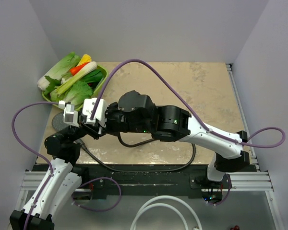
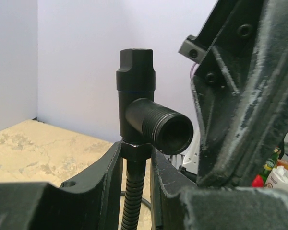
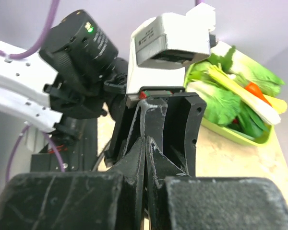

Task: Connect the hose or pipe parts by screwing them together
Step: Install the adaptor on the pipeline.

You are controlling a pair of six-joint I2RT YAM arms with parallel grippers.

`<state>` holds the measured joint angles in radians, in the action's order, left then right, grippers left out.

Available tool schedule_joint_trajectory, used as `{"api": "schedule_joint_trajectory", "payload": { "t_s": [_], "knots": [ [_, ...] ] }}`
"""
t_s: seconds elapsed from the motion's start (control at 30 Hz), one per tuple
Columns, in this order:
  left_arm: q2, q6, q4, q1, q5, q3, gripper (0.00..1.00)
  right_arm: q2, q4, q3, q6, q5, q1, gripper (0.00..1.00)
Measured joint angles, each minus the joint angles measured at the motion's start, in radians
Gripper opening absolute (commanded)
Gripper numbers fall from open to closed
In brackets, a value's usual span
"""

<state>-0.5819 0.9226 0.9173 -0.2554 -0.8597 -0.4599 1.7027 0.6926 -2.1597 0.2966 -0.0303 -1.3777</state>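
In the left wrist view my left gripper (image 2: 136, 152) is shut on the end nut of the dark ribbed hose (image 2: 131, 201), which hangs down between the fingers. The small black T-shaped fitting (image 2: 136, 91) stands upright on that nut, its threaded side port (image 2: 169, 132) pointing toward the camera. My right gripper (image 3: 147, 143) is shut with nothing in it, its tips close against the left gripper's black fingers (image 3: 181, 125). From above, both grippers meet at the table's left (image 1: 82, 123). The hose (image 1: 149, 168) loops along the near edge. The grey shower-head disc (image 1: 56, 122) lies partly under the left arm.
A green tray (image 1: 102, 75) of toy vegetables sits at the back left corner. Purple cables arc over both arms. A thick white tube (image 1: 163, 210) loops below the table's front rail. Walls close in on the left, back and right.
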Motion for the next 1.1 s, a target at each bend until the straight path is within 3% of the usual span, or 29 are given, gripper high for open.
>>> {"api": "schedule_joint_trajectory", "payload": {
  "t_s": [0.13,0.17,0.2,0.27,0.3,0.37,0.43,0.57,0.7,0.87,0.97,1.1],
  "knots": [
    [-0.005,0.007,-0.011,0.006,0.018,0.0,0.0,0.053,0.046,-0.085,0.016,-0.065,-0.013,0.01],
    [-0.008,0.01,-0.015,0.006,0.02,0.0,0.0,0.059,0.054,-0.097,0.021,-0.075,-0.013,0.06],
    [-0.011,0.013,-0.02,0.006,0.023,0.0,0.0,0.063,0.059,-0.105,0.025,-0.082,-0.013,0.2],
    [-0.011,0.017,-0.018,0.006,0.019,0.0,0.0,0.064,0.058,-0.115,0.036,-0.092,-0.012,0.33],
    [-0.008,0.019,-0.011,0.006,0.014,0.0,0.0,0.063,0.053,-0.117,0.043,-0.095,-0.009,0.47],
    [-0.003,0.026,0.002,0.006,0.007,0.0,0.0,0.053,0.039,-0.116,0.051,-0.086,-0.003,0.59],
    [0.005,0.029,0.019,0.006,0.003,0.0,0.0,0.017,0.006,-0.078,0.06,-0.073,0.002,0.62],
    [0.008,0.037,0.036,0.006,-0.002,0.0,0.0,-0.115,-0.068,0.036,0.068,-0.056,0.004,0.57],
    [0.008,0.051,0.045,0.006,-0.007,0.0,0.0,-0.248,-0.148,0.096,0.079,-0.088,0.018,0.44],
    [0.009,0.09,0.084,0.006,-0.024,0.0,0.0,-0.332,-0.223,0.137,0.074,-0.1,0.131,0.32],
    [0.01,0.129,0.119,0.006,-0.036,0.0,0.0,-0.328,-0.24,0.16,0.053,-0.017,0.247,0.22],
    [0.011,0.205,0.159,0.002,-0.047,0.0,0.0,-0.277,-0.246,0.184,0.018,0.202,0.369,0.1]
  ]
}}
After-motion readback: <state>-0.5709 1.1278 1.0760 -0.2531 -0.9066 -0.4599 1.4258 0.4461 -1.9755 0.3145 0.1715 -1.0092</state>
